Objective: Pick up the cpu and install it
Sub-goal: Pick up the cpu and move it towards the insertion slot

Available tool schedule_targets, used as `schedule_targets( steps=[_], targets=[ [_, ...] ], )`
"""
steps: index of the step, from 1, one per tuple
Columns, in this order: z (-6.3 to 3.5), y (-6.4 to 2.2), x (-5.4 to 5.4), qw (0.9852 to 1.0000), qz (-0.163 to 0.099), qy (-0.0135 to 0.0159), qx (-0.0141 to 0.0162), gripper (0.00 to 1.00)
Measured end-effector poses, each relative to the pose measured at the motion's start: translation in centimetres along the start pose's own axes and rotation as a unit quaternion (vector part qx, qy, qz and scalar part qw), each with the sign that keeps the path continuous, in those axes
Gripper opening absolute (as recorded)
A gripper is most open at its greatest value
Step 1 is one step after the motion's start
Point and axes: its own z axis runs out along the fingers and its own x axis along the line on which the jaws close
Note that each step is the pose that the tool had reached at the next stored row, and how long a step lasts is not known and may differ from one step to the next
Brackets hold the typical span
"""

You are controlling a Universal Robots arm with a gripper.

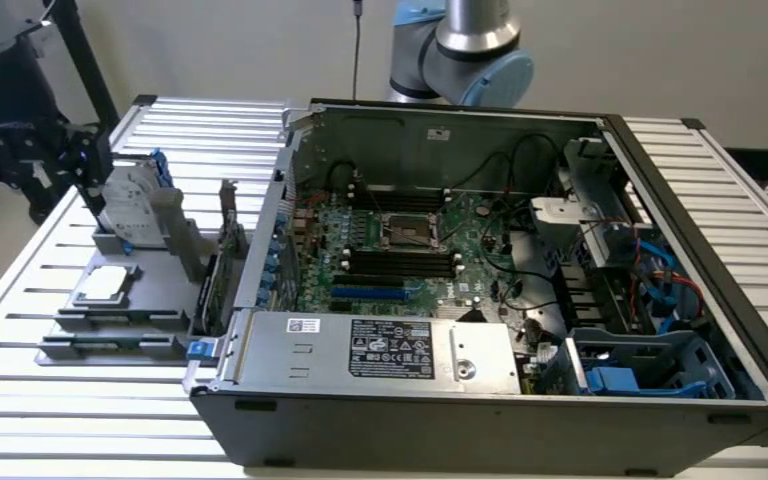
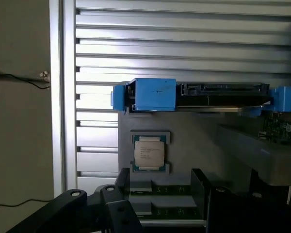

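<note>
The cpu (image 1: pixel 104 283) (image 2: pixel 149 152), a small square chip with a silver top, lies flat in a pocket of the grey fixture plate (image 1: pixel 144 300) at the exterior view's left, beside the open computer case. My gripper (image 1: pixel 71 165) (image 2: pixel 161 184) hangs above the far end of that plate, apart from the chip. Its black fingers (image 2: pixel 123 182) stand spread wide and open, with nothing between them. Inside the case, the motherboard's bare socket (image 1: pixel 404 232) sits in the middle of the green board.
A hard drive in a blue bracket (image 2: pixel 203 94) (image 1: pixel 137 200) stands upright on the fixture just beyond the cpu. Memory sticks (image 2: pixel 169 194) lie in slots beside the chip. The case wall (image 1: pixel 257 250) rises right of the fixture. The slatted table (image 1: pixel 37 400) surrounds everything.
</note>
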Motion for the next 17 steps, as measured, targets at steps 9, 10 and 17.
schedule_targets(
  steps=[9,10,17],
  targets=[
    [1.23,-1.97,0.1,0.9998,0.001,-0.0004,-0.0174,0.62],
    [1.29,-2.06,0.1,0.9998,0.001,-0.0003,-0.0209,0.62],
    [1.60,-2.65,-0.1,0.9992,0.001,0.0117,-0.0378,0.62]
  ],
)
